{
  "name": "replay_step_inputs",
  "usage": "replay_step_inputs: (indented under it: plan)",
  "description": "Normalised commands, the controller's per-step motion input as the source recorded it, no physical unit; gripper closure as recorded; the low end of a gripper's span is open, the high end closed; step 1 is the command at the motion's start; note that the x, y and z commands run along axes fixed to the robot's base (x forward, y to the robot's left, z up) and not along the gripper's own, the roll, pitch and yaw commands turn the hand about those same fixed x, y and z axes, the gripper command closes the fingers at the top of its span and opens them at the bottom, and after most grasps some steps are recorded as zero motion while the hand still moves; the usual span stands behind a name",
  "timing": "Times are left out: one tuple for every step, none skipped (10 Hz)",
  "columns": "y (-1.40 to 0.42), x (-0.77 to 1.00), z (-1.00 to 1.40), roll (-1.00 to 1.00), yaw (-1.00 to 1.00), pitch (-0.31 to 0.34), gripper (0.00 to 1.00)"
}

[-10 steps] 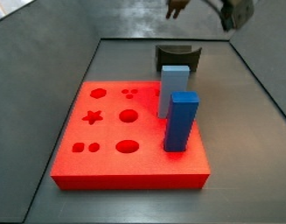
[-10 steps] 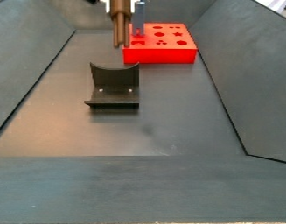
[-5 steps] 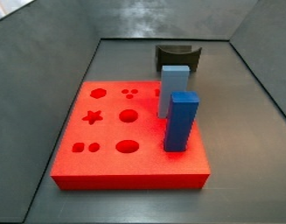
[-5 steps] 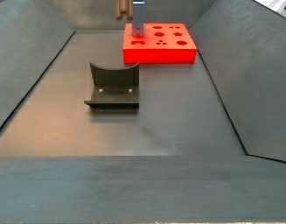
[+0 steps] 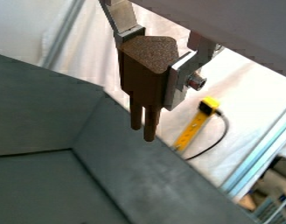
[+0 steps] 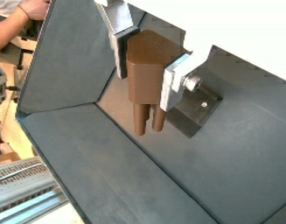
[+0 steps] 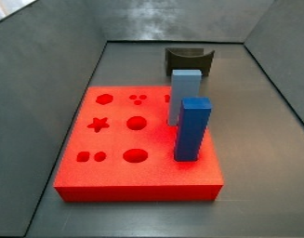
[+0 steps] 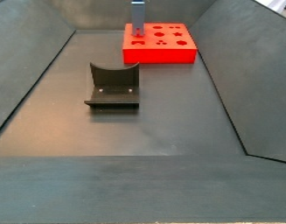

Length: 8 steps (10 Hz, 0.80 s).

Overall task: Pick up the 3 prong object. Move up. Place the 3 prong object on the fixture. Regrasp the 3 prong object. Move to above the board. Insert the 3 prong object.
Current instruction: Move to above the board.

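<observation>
- The board (image 7: pixel 136 139) lies flat on the floor, two blue blocks (image 7: pixel 189 112) standing on it; in a side view they are cut off.
- The fixture (image 8: pixel 112 85) stands apart.
- The gripper (image 5: pixel 153 63), out of both side views, has its jaws clamped on the 3 prong object (image 6: pixel 149 83), prongs down.

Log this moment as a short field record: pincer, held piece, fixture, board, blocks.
pincer: shut on the 3 prong object, seen in both wrist views; out of frame in both side views
3 prong object: brown, held between the silver fingers, prongs pointing down, nothing touching them
fixture: dark, on the floor, scooped top bare
board: red slab on the floor, cut-out holes open
blue blocks: two, upright on the board
stage: piece picked up and lifted, not yet on the fixture
</observation>
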Motion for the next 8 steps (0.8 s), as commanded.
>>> replay_step_inputs:
  plan:
    - [-1.0,-0.4,0.17,-1.0,-0.07,0.043,1.0]
    - [-1.0,-0.42,0.19,-1.0,-0.07,0.033,1.0]
    - [-1.0,-0.43,0.18,-1.0,-0.07,0.031,1.0]
    - [-1.0,-0.44,0.18,-1.0,-0.07,0.03,1.0]
    - [-1.0,-0.46,0.18,-1.0,-0.06,0.032,1.0]
    - [-1.0,-0.48,0.19,-1.0,-0.06,0.029,1.0]
    - [-1.0,-0.51,0.19,-1.0,-0.06,0.025,1.0]
    - [-0.61,-0.36,0.12,-1.0,-0.05,0.014,1.0]
